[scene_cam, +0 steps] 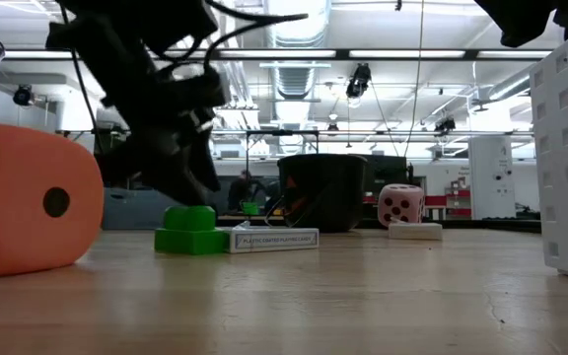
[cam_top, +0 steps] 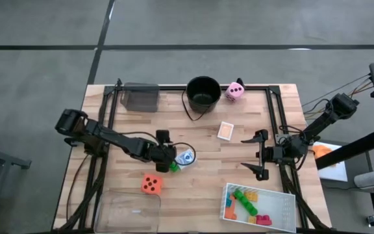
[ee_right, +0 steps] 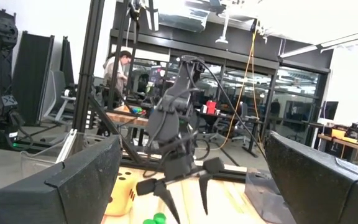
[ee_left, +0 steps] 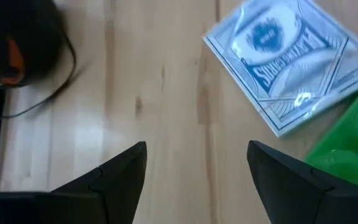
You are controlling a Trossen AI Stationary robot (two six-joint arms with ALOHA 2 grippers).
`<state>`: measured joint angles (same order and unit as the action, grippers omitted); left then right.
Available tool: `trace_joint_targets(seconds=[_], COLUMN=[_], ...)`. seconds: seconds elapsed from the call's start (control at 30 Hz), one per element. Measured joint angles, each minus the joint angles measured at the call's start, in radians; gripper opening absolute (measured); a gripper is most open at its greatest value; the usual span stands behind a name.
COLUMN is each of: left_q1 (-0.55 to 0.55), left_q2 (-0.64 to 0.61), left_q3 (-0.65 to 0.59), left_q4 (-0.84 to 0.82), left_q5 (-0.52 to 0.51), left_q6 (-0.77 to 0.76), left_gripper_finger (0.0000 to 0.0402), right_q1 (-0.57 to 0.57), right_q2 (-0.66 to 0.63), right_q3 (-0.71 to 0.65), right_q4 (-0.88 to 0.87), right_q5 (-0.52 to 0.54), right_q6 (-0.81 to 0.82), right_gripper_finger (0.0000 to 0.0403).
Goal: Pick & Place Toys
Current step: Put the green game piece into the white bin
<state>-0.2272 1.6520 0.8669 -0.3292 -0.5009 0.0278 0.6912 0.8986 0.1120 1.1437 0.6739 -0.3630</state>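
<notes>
My left gripper [cam_top: 171,157] [ee_left: 194,163] stands open and slants down over the middle of the table, with bare wood between its fingers. Just beyond its fingertips a blue-and-white pack of playing cards [ee_left: 291,62] [cam_top: 186,156] lies flat, and a green brick [ee_left: 347,149] [scene_cam: 191,232] sits against it. An orange die [cam_top: 150,184] rests nearer the front edge. A pink die [cam_top: 234,91] sits by the black bucket [cam_top: 203,92]. A second card [cam_top: 225,130] lies flat at centre right. My right gripper [cam_top: 258,155] waits open at the right, raised, touching nothing.
A white tray [cam_top: 289,195] at the front right holds several coloured bricks. A clear tray [cam_top: 128,211] stands at the front left and a dark one [cam_top: 140,96] at the back left. Bare wood lies between the cards and the right gripper.
</notes>
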Motion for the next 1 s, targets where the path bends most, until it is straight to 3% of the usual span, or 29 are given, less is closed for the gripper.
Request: trace_joint_targets(seconds=[0.3,0.57,0.77,1.0], left_q1=[0.001,0.032,0.048,0.044], left_q2=[0.059,0.055,0.033,0.034], left_q3=[-0.021,0.003,0.034,0.032], left_q4=[0.059,0.007,-0.01,-0.003], left_q5=[0.178,0.073,0.074,0.144], left_q6=[0.075,0.106,0.107,0.104], left_gripper_finger=[0.0277,0.0314,0.0366,0.0376], right_q1=[0.0,0.0,0.0,0.0], right_q2=[0.0,-0.001,-0.001,-0.002], right_q3=[0.001,0.001,0.001,0.001], right_q4=[0.0,0.0,-0.001,-0.004], right_q5=[0.0,0.0,0.0,0.0], right_q6=[0.0,0.0,0.0,0.001], right_gripper_finger=[0.0387,0.0387,0.0387,0.0387])
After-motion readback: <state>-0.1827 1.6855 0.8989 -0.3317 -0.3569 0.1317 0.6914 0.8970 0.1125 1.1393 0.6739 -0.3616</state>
